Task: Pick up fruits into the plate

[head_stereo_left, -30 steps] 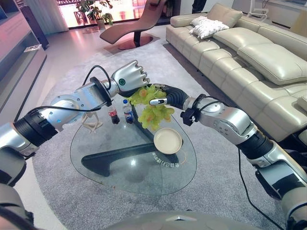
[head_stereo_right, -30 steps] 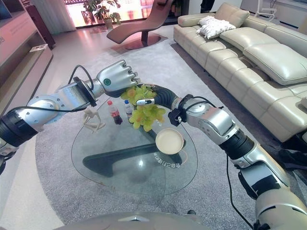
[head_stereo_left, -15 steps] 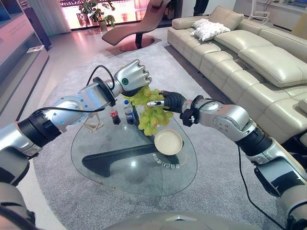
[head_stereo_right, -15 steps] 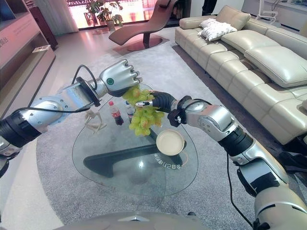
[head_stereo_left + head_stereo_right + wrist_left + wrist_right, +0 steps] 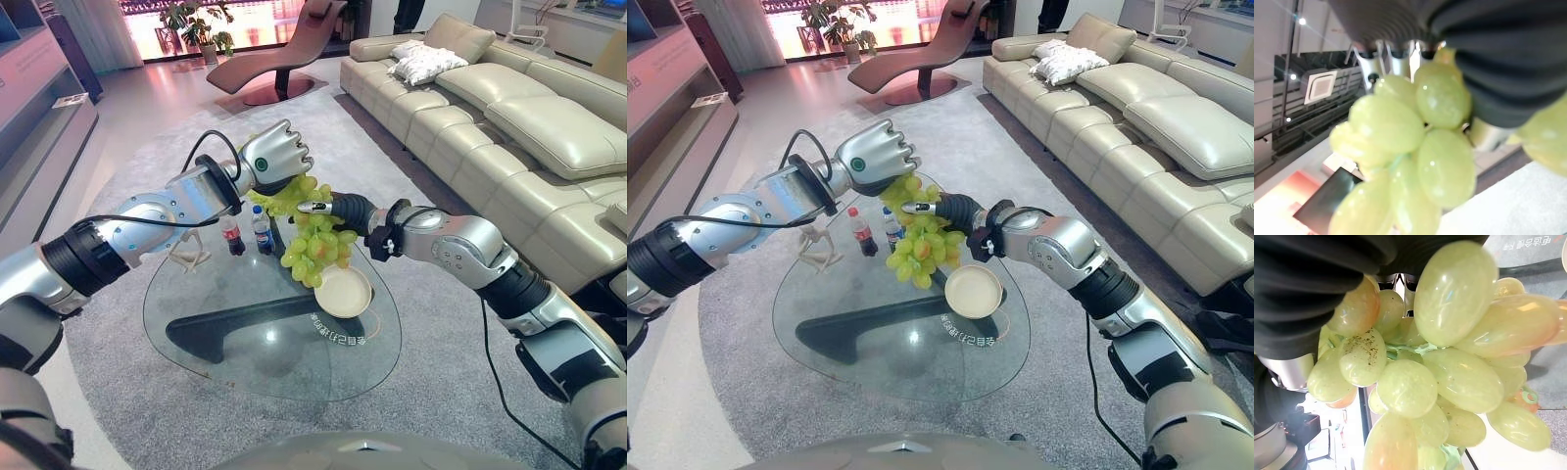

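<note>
grapes [image 5: 315, 245] in both hands, above plate [image 5: 344, 292]

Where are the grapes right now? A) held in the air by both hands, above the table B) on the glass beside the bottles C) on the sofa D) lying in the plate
A: the grapes hang between the left hand and the right hand, just above and beside the empty plate, clear of the glass table.

Yellow-green grapes [image 5: 315, 245], some orange-tinged, perhaps speckled; cream plate [image 5: 344, 292].
</note>
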You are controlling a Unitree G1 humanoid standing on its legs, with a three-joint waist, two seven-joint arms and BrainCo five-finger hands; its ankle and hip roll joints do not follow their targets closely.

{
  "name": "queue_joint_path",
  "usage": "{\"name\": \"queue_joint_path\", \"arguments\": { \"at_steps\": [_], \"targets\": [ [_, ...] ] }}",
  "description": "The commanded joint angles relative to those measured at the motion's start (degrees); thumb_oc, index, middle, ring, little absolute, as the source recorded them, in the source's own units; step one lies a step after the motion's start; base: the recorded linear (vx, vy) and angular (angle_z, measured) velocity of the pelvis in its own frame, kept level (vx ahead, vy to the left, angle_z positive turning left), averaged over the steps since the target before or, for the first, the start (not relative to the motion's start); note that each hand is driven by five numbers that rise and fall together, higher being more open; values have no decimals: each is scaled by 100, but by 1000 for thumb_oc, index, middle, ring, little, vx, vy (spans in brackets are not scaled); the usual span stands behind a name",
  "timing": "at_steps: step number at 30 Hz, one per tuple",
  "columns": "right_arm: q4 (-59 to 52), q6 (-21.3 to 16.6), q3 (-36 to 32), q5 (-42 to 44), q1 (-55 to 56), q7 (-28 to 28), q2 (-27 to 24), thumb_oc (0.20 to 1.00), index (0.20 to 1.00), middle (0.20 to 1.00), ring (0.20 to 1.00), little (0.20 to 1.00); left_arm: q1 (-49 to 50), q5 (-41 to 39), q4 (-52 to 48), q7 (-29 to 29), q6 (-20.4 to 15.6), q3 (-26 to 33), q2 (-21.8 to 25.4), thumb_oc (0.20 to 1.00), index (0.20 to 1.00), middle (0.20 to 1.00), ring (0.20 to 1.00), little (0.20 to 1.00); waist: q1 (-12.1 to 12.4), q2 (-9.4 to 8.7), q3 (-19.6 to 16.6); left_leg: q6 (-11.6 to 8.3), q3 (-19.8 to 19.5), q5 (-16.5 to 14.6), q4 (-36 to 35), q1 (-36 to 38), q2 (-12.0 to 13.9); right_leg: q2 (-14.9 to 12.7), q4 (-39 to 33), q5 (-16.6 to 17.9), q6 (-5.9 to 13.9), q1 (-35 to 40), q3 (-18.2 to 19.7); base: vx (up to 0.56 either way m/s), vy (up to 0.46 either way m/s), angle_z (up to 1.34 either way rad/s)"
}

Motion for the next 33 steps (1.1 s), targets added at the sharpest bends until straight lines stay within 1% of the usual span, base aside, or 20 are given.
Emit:
{"name": "queue_joint_path", "arguments": {
  "at_steps": [1, 3, 4, 6, 8, 14, 16, 17, 19, 20, 22, 24, 26, 28, 31, 33],
  "targets": [
    [-339, -99, 806, 759, -571, 402, 904, 200, 200, 200, 200, 200, -2133, -228, 210, 343, 1000, 213, -415, 200, 200, 200, 200, 200, 76, -195, 13, -7, -61, -496, 132, -44, 66, -258, 332, -511, 203, 229, -166, 0, 0, 0],
    [-350, -134, 765, 760, -522, 393, 895, 200, 200, 200, 200, 200, -2069, -313, 218, 406, 940, 238, -399, 200, 200, 200, 200, 200, 75, -194, 21, -2, -55, -497, 134, -36, 69, -256, 329, -508, 201, 237, -163, 0, 0, 0],
    [-346, -183, 718, 769, -475, 376, 900, 200, 200, 200, 200, 200, -2030, -374, 230, 362, 826, 248, -385, 322, 322, 322, 322, 322, 72, -188, 27, -1, -58, -498, 135, -40, 66, -252, 329, -509, 201, 233, -155, 0, 0, 0],
    [-338, -210, 664, 754, -447, 394, 895, 200, 200, 200, 200, 200, -1990, -341, 275, 248, 788, 242, -363, 1000, 1000, 1000, 1000, 1000, 68, -181, 36, 0, -53, -501, 144, -47, 68, -252, 331, -512, 200, 229, -152, 0, 0, 0],
    [-360, -265, 605, 786, -417, 376, 855, 200, 200, 200, 200, 200, -1948, -298, 367, -111, 764, 184, -300, 1000, 1000, 1000, 1000, 1000, 61, -177, 45, 6, -61, -499, 147, -59, 64, -246, 332, -511, 200, 215, -144, 0, 0, 0],
    [-413, -366, 464, 827, -313, 236, 832, 200, 200, 200, 200, 200, -1736, -429, 614, -895, 687, 58, -166, 1000, 1000, 1000, 1000, 1000, 72, -153, 101, 21, -81, -496, 163, -78, 65, -235, 343, -517, 197, 207, -152, 0, 0, 0],
    [-415, -381, 380, 842, -251, 184, 801, 200, 200, 200, 200, 200, -1608, -453, 740, -1109, 565, 54, -96, 1000, 1000, 1000, 1000, 1000, 77, -148, 118, 28, -92, -500, 166, -80, 59, -224, 347, -525, 193, 209, -151, 0, 0, 0],
    [-414, -392, 335, 824, -198, 169, 785, 200, 200, 200, 200, 200, -1524, -438, 787, -1203, 424, 61, -39, 1000, 1000, 1000, 1000, 1000, 81, -144, 130, 31, -102, -497, 166, -88, 58, -219, 344, -524, 192, 206, -145, 0, 0, 0],
    [-421, -405, 270, 821, -130, 139, 732, 200, 200, 200, 200, 200, -1409, -424, 858, -1256, 122, 67, 63, 1000, 1000, 1000, 1000, 1000, 85, -132, 148, 34, -104, -489, 159, -90, 55, -211, 341, -525, 188, 205, -148, 0, 0, 0],
    [-420, -421, 245, 820, -90, 141, 689, 200, 200, 200, 200, 200, -1365, -428, 899, -1259, 65, 61, 135, 1000, 1000, 1000, 1000, 1000, 83, -125, 156, 35, -105, -486, 161, -95, 53, -207, 339, -523, 186, 205, -147, 0, 0, 0],
    [-424, -435, 182, 850, -21, 119, 575, 200, 200, 200, 200, 200, -1305, -488, 996, -1210, -211, 13, 293, 1000, 1000, 1000, 1000, 1000, 83, -108, 177, 39, -104, -479, 158, -102, 48, -198, 336, -517, 181, 198, -152, 0, 0, 0],
    [-420, -441, 118, 894, 22, 80, 495, 200, 200, 200, 200, 200, -1265, -535, 1074, -1286, -312, 1, 390, 1000, 1000, 1000, 1000, 1000, 90, -100, 192, 45, -104, -479, 155, -110, 38, -191, 321, -514, 176, 200, -161, 0, 0, 0],
    [-398, -491, 62, 922, 88, 52, 419, 200, 200, 200, 200, 200, -1184, -559, 1114, -1330, -340, 19, 507, 1000, 1000, 1000, 1000, 1000, 100, -94, 215, 47, -114, -474, 156, -121, 33, -189, 324, -509, 175, 192, -173, 0, 0, 0],
    [-397, -524, -17, 942, 181, 32, 360, 200, 200, 200, 200, 200, -1105, -656, 1161, -1334, -290, 76, 627, 1000, 1000, 1000, 1000, 1000, 106, -92, 235, 47, -118, -472, 154, -129, 28, -186, 312, -507, 172, 194, -183, 0, 0, 0],
    [-397, -611, -206, 983, 383, -80, 223, 200, 200, 200, 200, 200, -799, -901, 1318, -1092, -82, 300, 819, 1000, 1000, 1000, 1000, 1000, 122, -104, 272, 49, -113, -465, 148, -141, 31, -177, 305, -508, 165, 192, -199, 0, 0, 0],
    [-387, -633, -460, 902, 677, -68, 116, 200, 200, 200, 200, 200, -350, -1097, 1434, -841, 50, 638, 914, 1000, 1000, 1000, 1000, 1000, 137, -117, 298, 53, -116, -462, 144, -141, 32, -169, 299, -511, 163, 197, -207, 0, 0, 0]
  ]
}}
